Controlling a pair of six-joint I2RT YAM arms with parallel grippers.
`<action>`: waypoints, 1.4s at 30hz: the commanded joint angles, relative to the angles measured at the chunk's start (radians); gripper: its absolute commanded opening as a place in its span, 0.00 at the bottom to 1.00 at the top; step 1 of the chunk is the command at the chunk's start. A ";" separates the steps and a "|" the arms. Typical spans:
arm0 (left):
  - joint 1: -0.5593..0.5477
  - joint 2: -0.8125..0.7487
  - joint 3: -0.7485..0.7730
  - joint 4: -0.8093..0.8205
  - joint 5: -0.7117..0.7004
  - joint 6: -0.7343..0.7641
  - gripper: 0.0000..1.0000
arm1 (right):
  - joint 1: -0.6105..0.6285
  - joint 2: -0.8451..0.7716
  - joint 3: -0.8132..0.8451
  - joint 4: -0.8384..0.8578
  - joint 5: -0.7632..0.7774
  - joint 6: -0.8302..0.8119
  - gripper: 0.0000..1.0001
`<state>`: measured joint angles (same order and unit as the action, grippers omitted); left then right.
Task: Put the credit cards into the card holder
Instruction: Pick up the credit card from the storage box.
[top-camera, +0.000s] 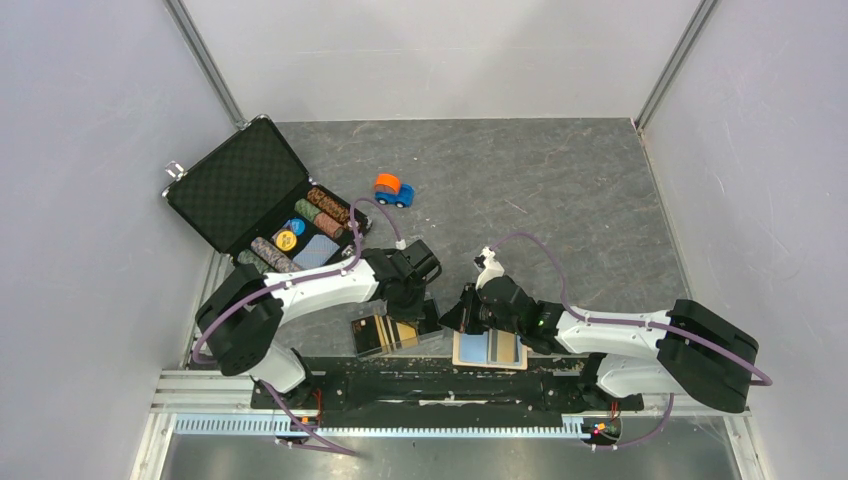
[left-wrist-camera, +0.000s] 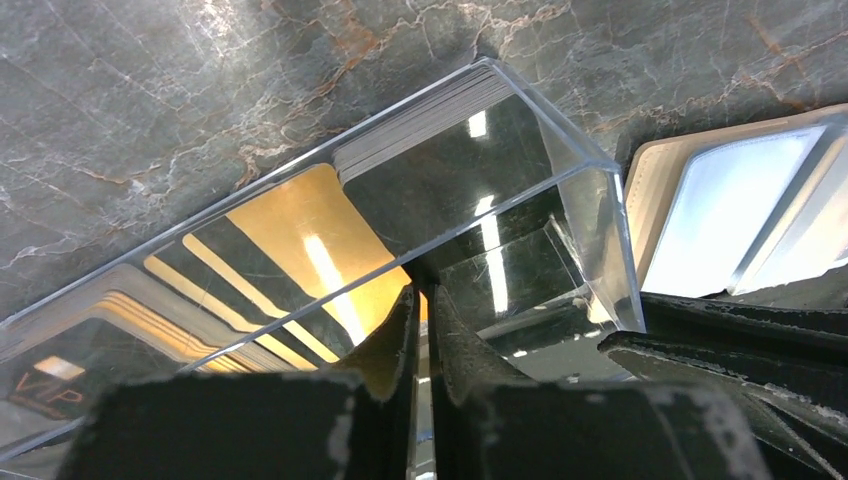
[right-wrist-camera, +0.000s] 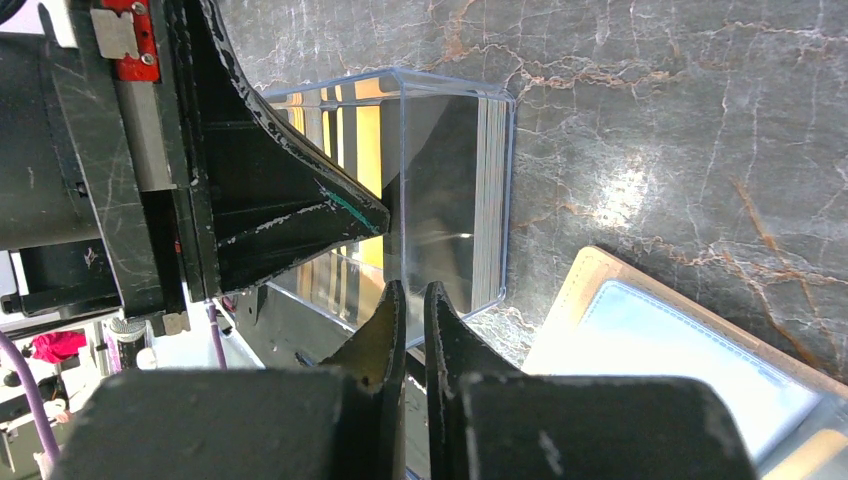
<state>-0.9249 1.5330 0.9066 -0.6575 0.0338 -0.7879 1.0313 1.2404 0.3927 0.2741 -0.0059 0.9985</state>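
The card holder lies open and beige by the near edge, a light blue credit card in it. To its left stands a clear box with gold and black credit cards inside. My left gripper reaches into that box. Its jaws are shut with nothing between them. My right gripper hovers between box and holder. In the right wrist view it is shut with nothing in it, the holder at lower right and the left fingers at the box wall.
An open black chip briefcase with poker chips sits at the back left. A small orange and blue toy car stands behind the arms. The arms' mounting rail runs just below the card holder.
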 joint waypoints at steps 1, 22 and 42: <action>-0.009 0.026 0.030 0.072 0.005 -0.005 0.04 | 0.009 -0.008 0.048 0.054 -0.039 0.016 0.00; -0.011 -0.106 0.038 0.097 -0.016 -0.020 0.07 | 0.009 -0.001 0.053 0.056 -0.044 0.015 0.00; -0.011 -0.131 -0.034 0.270 0.057 -0.048 0.35 | 0.009 -0.022 0.055 0.045 -0.034 0.009 0.00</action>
<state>-0.9310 1.4124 0.8848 -0.5900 0.0608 -0.7906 1.0313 1.2385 0.3981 0.2623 -0.0036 0.9943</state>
